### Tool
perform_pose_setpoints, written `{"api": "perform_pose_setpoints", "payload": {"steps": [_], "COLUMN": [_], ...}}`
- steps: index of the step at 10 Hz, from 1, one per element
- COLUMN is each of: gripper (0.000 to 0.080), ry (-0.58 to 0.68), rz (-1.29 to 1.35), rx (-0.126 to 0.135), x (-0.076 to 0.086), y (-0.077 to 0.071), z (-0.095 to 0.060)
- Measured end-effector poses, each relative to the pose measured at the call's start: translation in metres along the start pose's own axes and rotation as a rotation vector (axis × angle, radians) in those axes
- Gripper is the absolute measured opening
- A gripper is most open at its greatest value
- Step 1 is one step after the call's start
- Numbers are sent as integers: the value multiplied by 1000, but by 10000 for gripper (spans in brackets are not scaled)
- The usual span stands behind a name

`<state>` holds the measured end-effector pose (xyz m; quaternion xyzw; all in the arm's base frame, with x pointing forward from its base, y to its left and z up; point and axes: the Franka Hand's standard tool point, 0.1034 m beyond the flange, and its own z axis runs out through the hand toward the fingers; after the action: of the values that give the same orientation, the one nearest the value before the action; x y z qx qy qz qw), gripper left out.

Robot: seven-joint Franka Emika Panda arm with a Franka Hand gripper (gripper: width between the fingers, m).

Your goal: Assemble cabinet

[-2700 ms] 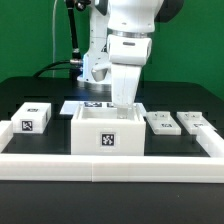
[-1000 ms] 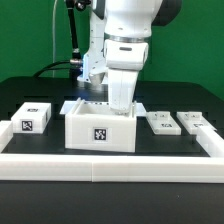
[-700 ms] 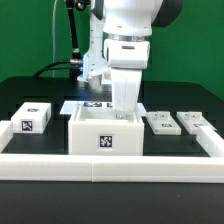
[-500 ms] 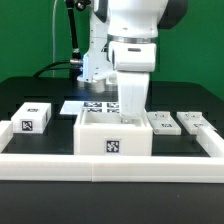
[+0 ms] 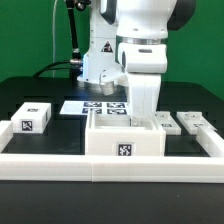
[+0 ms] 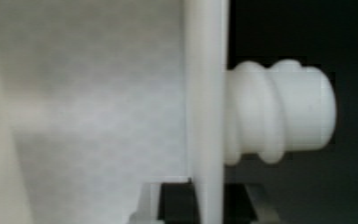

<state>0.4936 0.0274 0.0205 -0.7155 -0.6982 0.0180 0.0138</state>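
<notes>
From where I stand, the arm reaches straight down into the open-topped cabinet box (image 5: pixel 125 148), which sits on the dark tabletop (image 5: pixel 40 90) just behind the long low rail (image 5: pixel 60 165) at the near edge. The end effector (image 5: pixel 143 112) dips behind the box's rim on the exterior view's right side. In the wrist view a thin white wall (image 6: pixel 202 90) runs edge-on through the middle of the picture, with a ribbed white knob (image 6: pixel 286 108) sticking out from one face. The fingertips are mostly hidden, so I hedge a little, but it looks clenched on that wall, one finger on each side.

Just behind the box, toward the exterior view's left, lies the marker board (image 5: pixel 100 106). A small tagged block (image 5: pixel 32 117) rests well apart on the exterior view's left. Two small flat panels (image 5: pixel 163 122) (image 5: pixel 193 122) lie side by side on the exterior view's right, the closer one just beside the box.

I judge the step in hand to be positioning the box, gripped by its wall, before any loose piece goes on. None is fitted yet, so the assembly looks to be at an early stage. The next move calls for settling the box squarely, perhaps against the rail, then letting go cleanly without tipping it, lifting clear of the rim, and going for one of the loose pieces.
</notes>
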Motion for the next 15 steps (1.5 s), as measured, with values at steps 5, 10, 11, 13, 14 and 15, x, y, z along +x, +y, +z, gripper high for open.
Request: {"api": "perform_pose_setpoints", "payload": {"steps": [5,10,11,13,14,15], "gripper": [41,40,40,40,49,49], "ry": [16,31,30,30,30,30], "rz": [-35,-21,-16,-1,1,2], "rx": [-14,-21,-14,-7,-7,-7], "x": [34,81,85,89,88,88], "y": [14,22,22,22,22,22], "z": [-1,1,2,1,1,1]}}
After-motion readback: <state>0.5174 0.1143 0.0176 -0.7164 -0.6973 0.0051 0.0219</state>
